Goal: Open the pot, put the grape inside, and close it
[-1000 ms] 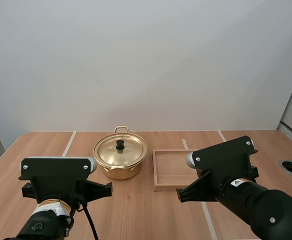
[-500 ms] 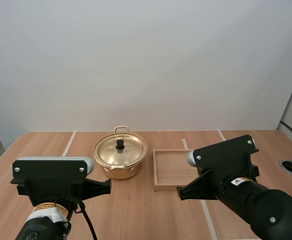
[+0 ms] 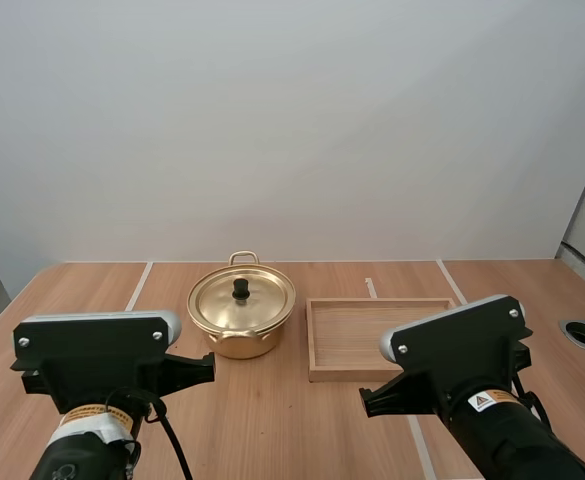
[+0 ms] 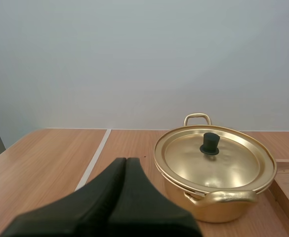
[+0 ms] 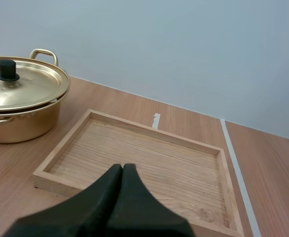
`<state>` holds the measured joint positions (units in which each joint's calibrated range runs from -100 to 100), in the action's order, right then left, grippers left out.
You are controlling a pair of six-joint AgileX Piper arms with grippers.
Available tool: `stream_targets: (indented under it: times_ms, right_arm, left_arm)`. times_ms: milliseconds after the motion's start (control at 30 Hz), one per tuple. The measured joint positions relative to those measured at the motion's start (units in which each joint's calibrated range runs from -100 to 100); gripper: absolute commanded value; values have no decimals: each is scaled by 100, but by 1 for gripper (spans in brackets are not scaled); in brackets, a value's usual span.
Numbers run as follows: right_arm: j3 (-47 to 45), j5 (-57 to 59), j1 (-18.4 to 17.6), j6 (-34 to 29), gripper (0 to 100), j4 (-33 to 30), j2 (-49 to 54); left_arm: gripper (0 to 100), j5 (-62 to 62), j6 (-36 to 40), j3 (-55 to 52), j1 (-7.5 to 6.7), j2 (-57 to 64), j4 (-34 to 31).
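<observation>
The left gripper (image 4: 125,170) is clenched on nothing, its two black fingers pressed together into one dark wedge, held above the wooden table (image 4: 40,163) and pointing forward, near the pot (image 4: 218,200) and off to the pot's left side without touching it. The right gripper (image 5: 122,172) is likewise clenched on nothing, its fingers lying together as a single wedge aimed toward the near rim of the wooden tray (image 5: 134,126). In the high view the left arm (image 3: 82,445) sits at the near left of the table and the right arm (image 3: 502,445) at the near right, both well back from the things ahead of them. The pot is round and golden and stands upright near the middle of the table, with one loop handle on its far side and another on its near side. Its lid (image 4: 223,165) is on, resting on top of the rim, with a small black knob (image 4: 209,143) standing up at the centre. The tray lies flat just beside the pot on the pot's right, with a narrow strip of table between them. Thin pale lines (image 3: 137,287) run across the tabletop, from the far edge toward the arms
</observation>
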<state>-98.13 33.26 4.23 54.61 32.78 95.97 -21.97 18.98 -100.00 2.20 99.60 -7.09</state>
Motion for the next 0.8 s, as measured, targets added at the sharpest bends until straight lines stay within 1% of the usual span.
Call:
stream_targets:
  times_ms: [100,200,333,400,533,800]
  right_arm:
    - [-153,-81,0,0,0,-12,22]
    - [-169,-93,0,0,0,-12,22]
    - [-169,-93,-14,0,0,-12,22]
    - [-169,-93,-71,0,0,-21,22]
    - [-187,-93,-223,0,0,-64,22]
    - [-187,-101,-235,0,0,-283,22]
  left_arm:
    - [0,0,56,0,0,0,0]
    - [0,-51,316,0,0,0,0]
    - [0,-754,408,0,0,0,0]
    - [0,-916,408,0,0,0,0]
    - [0,-936,408,0,0,0,0]
    - [0,-948,408,0,0,0,0]
